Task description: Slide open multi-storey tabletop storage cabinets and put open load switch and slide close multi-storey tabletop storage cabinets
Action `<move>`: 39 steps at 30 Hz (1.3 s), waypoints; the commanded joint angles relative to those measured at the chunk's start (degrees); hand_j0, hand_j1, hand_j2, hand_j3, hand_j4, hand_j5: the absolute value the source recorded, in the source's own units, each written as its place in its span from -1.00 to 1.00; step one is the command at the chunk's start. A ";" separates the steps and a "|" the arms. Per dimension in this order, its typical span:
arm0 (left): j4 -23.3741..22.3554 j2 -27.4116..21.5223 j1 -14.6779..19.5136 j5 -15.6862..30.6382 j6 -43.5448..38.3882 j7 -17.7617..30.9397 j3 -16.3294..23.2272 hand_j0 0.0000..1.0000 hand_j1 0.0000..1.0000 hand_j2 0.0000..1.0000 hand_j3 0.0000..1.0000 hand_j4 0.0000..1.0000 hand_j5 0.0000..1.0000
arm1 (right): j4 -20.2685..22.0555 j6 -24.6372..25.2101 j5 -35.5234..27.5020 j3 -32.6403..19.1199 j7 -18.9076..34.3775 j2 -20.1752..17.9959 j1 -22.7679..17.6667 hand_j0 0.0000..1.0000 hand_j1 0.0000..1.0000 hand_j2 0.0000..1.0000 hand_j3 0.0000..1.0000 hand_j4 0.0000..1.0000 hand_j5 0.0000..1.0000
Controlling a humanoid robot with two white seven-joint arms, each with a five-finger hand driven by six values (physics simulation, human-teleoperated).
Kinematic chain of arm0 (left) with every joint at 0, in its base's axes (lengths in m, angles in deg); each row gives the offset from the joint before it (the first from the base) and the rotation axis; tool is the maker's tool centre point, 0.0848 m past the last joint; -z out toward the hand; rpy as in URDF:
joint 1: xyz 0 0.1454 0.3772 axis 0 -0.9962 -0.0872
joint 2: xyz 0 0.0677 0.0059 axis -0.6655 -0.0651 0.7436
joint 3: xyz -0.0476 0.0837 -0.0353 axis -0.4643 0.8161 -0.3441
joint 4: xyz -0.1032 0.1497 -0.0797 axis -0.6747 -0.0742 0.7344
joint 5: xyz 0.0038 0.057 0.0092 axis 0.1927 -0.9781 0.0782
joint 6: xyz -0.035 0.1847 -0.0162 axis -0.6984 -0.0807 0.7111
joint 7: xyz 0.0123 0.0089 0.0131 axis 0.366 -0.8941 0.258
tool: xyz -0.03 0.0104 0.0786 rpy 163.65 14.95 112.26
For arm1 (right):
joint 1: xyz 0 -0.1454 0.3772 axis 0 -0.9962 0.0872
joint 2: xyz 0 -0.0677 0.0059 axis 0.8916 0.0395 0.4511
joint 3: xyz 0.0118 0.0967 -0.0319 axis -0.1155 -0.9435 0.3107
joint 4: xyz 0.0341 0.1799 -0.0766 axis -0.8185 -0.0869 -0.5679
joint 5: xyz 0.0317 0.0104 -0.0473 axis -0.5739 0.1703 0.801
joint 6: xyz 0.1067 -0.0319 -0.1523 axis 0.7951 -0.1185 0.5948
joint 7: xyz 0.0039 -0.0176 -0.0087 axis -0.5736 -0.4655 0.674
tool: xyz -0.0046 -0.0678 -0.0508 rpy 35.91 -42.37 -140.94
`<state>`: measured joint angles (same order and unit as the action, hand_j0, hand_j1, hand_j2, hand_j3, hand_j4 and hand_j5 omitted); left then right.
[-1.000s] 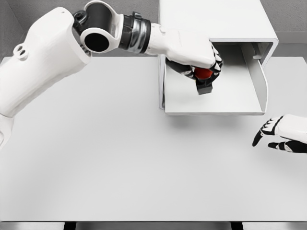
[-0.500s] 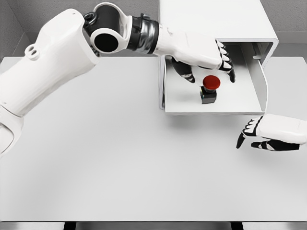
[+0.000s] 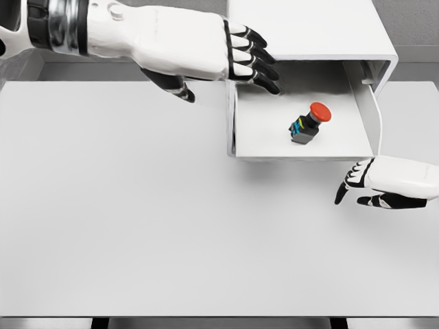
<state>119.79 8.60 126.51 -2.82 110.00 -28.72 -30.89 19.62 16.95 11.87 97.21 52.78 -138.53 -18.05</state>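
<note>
A white tabletop cabinet (image 3: 302,27) stands at the back right with its drawer (image 3: 302,147) slid out toward me. Inside the drawer lies the load switch (image 3: 310,122), a black body with a red round button, tipped on its side. My left hand (image 3: 226,58) hovers open over the drawer's back left corner, fingers spread, holding nothing. My right hand (image 3: 367,186) floats open just in front of the drawer's front right corner, fingers pointing left and down, apart from the drawer front.
The white table (image 3: 137,219) stretches wide to the left and front of the cabinet. Its front edge runs along the bottom of the view. A grey wall lies behind the cabinet.
My left hand let go of the switch and pulled back up and left out of the drawer. The switch tipped onto its side. My right hand moved left and up toward the drawer front.
</note>
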 commanded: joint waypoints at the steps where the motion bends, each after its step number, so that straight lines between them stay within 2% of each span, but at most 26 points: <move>1: 2.23 -9.88 0.00 2.20 -0.14 -0.03 -0.72 1.00 1.00 1.00 1.00 1.00 1.00 | -0.01 0.21 -0.52 -0.02 -0.07 -0.07 0.00 0.18 0.18 0.18 0.18 0.18 0.18; 6: 1.96 -13.84 -0.79 2.29 -0.14 -0.03 -0.10 1.00 1.00 1.00 1.00 1.00 1.00 | -0.54 0.21 -0.43 -0.19 -0.07 0.02 1.49 0.19 0.19 0.19 0.19 0.19 0.19; 10: 1.96 -13.84 -1.76 2.20 -0.14 -0.03 0.07 1.00 1.00 1.00 1.00 1.00 1.00 | -1.50 0.21 -0.52 -0.19 -0.07 1.16 3.25 0.21 0.21 0.21 0.21 0.21 0.21; 24: 1.96 -13.93 -1.85 2.29 -0.14 -0.03 0.16 1.00 1.00 1.00 1.00 1.00 1.00 | -1.86 0.21 0.54 0.33 -0.07 4.41 6.42 0.22 0.22 0.22 0.22 0.22 0.22; 28: 1.96 -13.75 -1.93 2.02 -0.14 -0.03 0.16 1.00 1.00 1.00 1.00 1.00 1.00 | -4.49 0.21 1.15 5.17 -0.07 6.70 11.07 0.23 0.23 0.23 0.23 0.23 0.23; 30: 1.96 -13.05 -3.34 1.59 -0.14 -0.03 0.25 1.00 1.00 1.00 1.00 1.00 1.00 | -4.67 0.21 1.42 5.26 -0.07 7.14 11.43 0.23 0.23 0.23 0.23 0.23 0.23; 33: 0.56 -11.11 -7.29 -1.40 -0.14 -0.03 0.33 1.00 1.00 1.00 1.00 1.00 1.00 | -5.20 0.21 1.59 5.34 -0.07 7.66 12.13 0.23 0.23 0.23 0.23 0.23 0.23; 35: -0.67 -10.15 -9.14 -2.28 -0.14 -0.03 0.33 1.00 1.00 1.00 1.00 1.00 1.00 | -6.16 0.21 2.21 7.80 -0.07 8.10 14.06 0.24 0.24 0.24 0.24 0.24 0.24; 36: -1.64 -10.06 -9.14 -2.28 -0.14 -0.03 2.35 1.00 1.00 1.00 1.00 1.00 1.00 | -6.95 0.21 2.21 8.07 -0.07 8.63 14.76 0.24 0.24 0.24 0.24 0.24 0.24; 37: -2.34 -9.97 -9.14 -2.19 -0.14 -0.03 6.39 1.00 1.00 1.00 1.00 1.00 1.00 | -7.57 0.21 2.21 8.16 -0.07 8.89 15.12 0.25 0.25 0.25 0.25 0.25 0.25; 39: -3.57 -9.00 -9.14 -2.28 -0.14 -0.03 7.01 1.00 1.00 1.00 1.00 1.00 1.00 | -8.62 0.21 2.38 9.82 -0.07 9.59 16.69 0.26 0.26 0.26 0.26 0.26 0.26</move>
<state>117.65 -1.19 117.36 -5.09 110.03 -28.72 -25.83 12.09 17.04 14.34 105.65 52.74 -129.60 -0.65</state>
